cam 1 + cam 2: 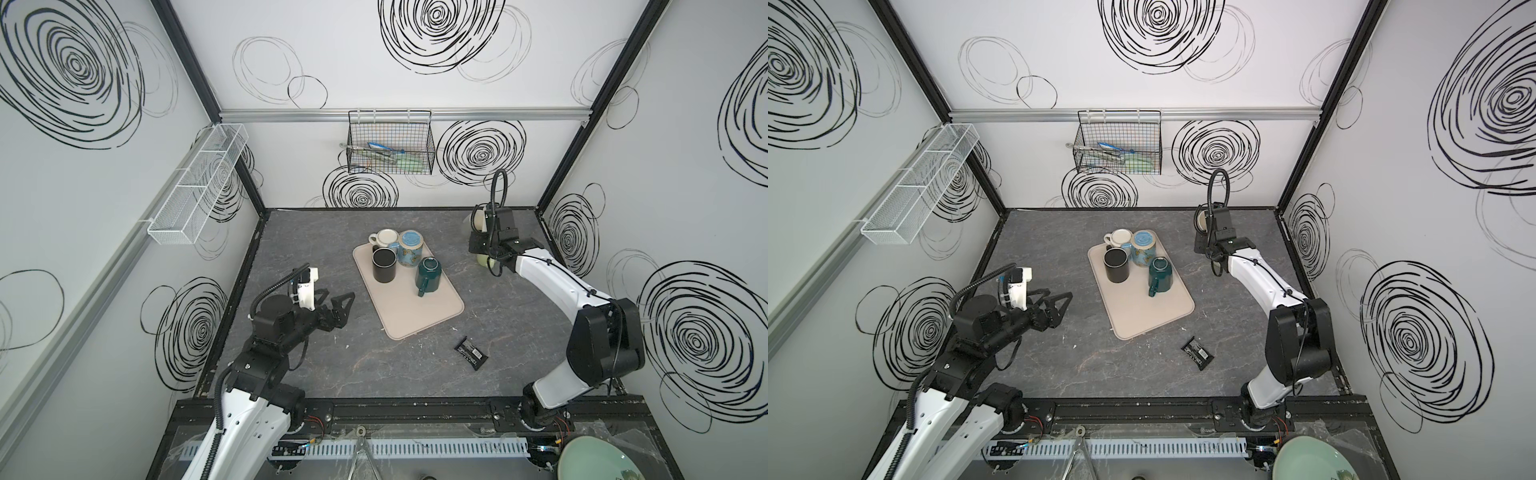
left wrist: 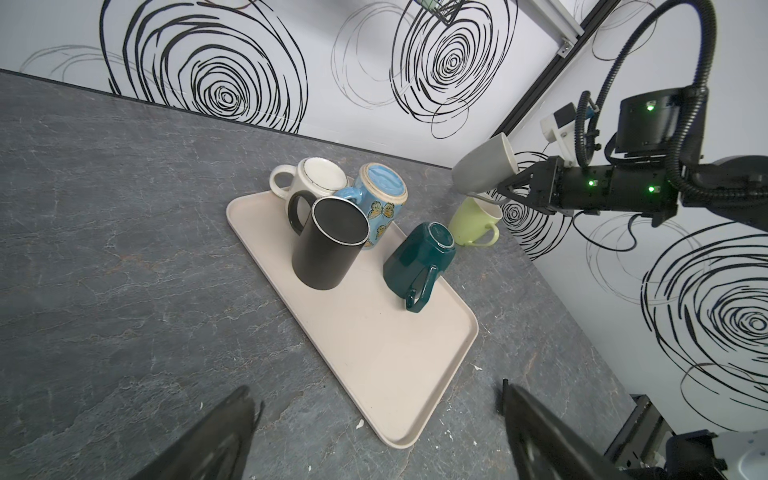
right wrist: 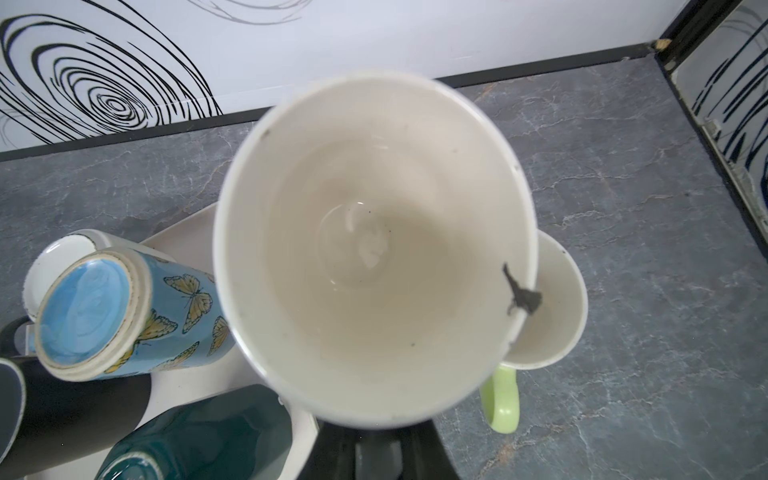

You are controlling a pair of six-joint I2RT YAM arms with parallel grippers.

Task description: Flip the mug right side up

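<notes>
Top view, bench holdings.

1. Left gripper (image 1: 338, 296): jaws spread wide, empty, hovering over the bench (image 1: 299, 374) between its left edge and the tray.
2. Tray (image 1: 415, 307): beige, mid-bench, angled. Its far end carries four mugs, all mouth down: white mug (image 1: 386, 237), blue butterfly mug (image 1: 410, 245), black mug (image 1: 384, 264) and teal mug (image 1: 430, 272), packed closely.
3. Black packet (image 1: 470, 353): lies flat on the bench beyond the tray's near right corner.
4. Grey mug (image 2: 484, 166), the task item: in the air over the far right corner of the bench, tilted on its side with the mouth turned toward the right arm. Not yet upright.
5. Right gripper (image 2: 509, 189): pressed together on the grey mug near its rim; the exact hold is hidden.
6. Green mug (image 2: 473, 220): upright on the bench, just beneath the grey mug.

Hazards, as judged: a straight descent would likely knock the grey mug against the green mug's rim. The narrow pinch may slip while the mug turns. If released while tilted, it could roll toward the tray.
</notes>
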